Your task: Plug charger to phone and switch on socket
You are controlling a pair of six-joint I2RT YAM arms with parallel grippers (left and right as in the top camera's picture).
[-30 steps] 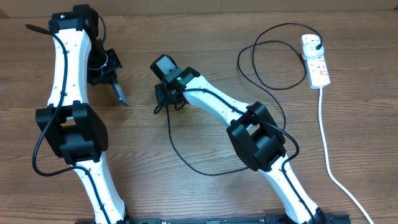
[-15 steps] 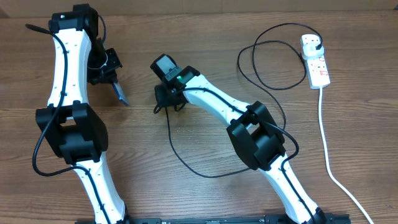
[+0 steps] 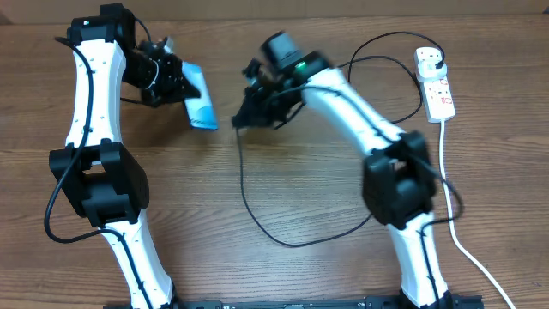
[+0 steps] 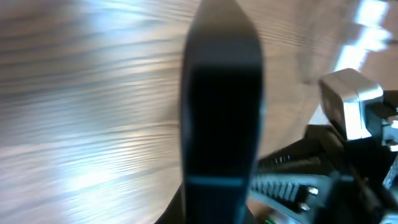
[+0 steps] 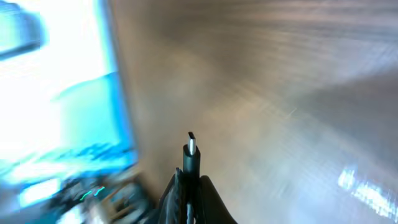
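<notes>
Brown wood-grain table (image 3: 189, 215) filled the overhead view, with a pale wall strip along the top edge. Toward the upper left, the left gripper (image 3: 176, 81) was clamped on the phone (image 3: 201, 103), which stuck out to the right with its light blue screen facing up and tilted. Just right of it, apart from it, the right gripper (image 3: 250, 112) was closed on the connector end of the charger (image 3: 241, 172). That thin black cable dropped toward the lower centre, curved right, and looped up to a white plug (image 3: 431, 58) seated in the socket (image 3: 437, 90) at the upper right. A white cord (image 3: 443, 137) ran down from the socket toward the lower right corner.

From the right wrist, heavily blurred, the connector tip (image 5: 191, 145) stood up from the pinched fingers (image 5: 186, 193), with the phone's blue screen (image 5: 62, 93) filling the left. From the left wrist, also blurred, the phone (image 4: 221, 106) was a dark slab at centre.
</notes>
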